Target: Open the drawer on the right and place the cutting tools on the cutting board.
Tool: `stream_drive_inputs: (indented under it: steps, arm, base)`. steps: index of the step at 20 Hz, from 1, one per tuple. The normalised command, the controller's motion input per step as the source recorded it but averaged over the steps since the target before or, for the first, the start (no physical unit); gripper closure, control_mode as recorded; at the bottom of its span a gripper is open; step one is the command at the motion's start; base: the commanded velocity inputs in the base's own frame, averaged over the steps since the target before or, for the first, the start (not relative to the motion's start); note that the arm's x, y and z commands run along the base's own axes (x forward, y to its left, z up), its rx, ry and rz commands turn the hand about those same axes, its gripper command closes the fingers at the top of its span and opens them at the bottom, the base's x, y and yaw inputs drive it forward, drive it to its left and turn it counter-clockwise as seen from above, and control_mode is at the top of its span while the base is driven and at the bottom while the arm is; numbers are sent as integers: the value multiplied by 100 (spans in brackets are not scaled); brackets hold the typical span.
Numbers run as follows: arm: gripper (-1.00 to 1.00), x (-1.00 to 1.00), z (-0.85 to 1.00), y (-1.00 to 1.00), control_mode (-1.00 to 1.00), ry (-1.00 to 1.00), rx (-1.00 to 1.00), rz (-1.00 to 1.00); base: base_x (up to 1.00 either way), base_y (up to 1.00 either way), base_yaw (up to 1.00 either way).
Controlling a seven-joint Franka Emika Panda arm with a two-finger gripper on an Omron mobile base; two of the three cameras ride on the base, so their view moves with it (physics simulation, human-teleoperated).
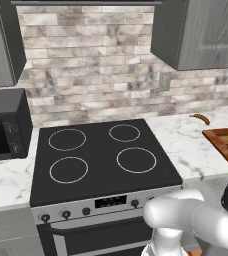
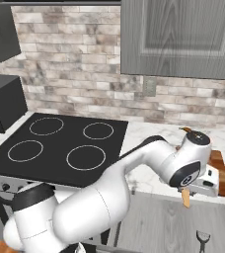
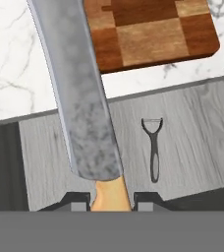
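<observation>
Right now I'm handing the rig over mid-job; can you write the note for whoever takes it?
Gripper: jaws shut on the knife by its tan handle, blade pointing out over the counter edge.
Drawer: open, a peeler lying inside.
Board: on the counter just past the drawer, nothing seen on its visible part.
Done: drawer opened, knife picked up.
Left: lay the knife on the board, then fetch the peeler.

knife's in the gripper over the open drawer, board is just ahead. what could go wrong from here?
1. The gripper pinches the knife only at the handle end; the long blade may pivot or slip.
2. The cutting board lies near the counter edge; a short placement could tip the knife back into the drawer.
3. The peeler lies in the drawer; it may need another trip.
</observation>
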Motion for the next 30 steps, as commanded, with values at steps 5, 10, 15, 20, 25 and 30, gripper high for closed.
stream_drive_inputs:
  steps: [5,10,15,20,25,30]
  arm:
    - [100,6,14,-26,-100,0,0,-16]
    - [100,31,-3,0,-100,0,0,-1]
    - [100,56,-11,-13,-100,0,0,0]
    - [100,69,-26,-9,-100,1,0,0]
    - [100,68,-32,-10,-100,4,0,0]
    - [100,68,-32,-12,-100,3,0,0]
  base:
    - [0,0,0]
    - [0,0,0]
    - [0,0,0]
    - [0,0,0]
    - [0,0,0]
    - [0,0,0]
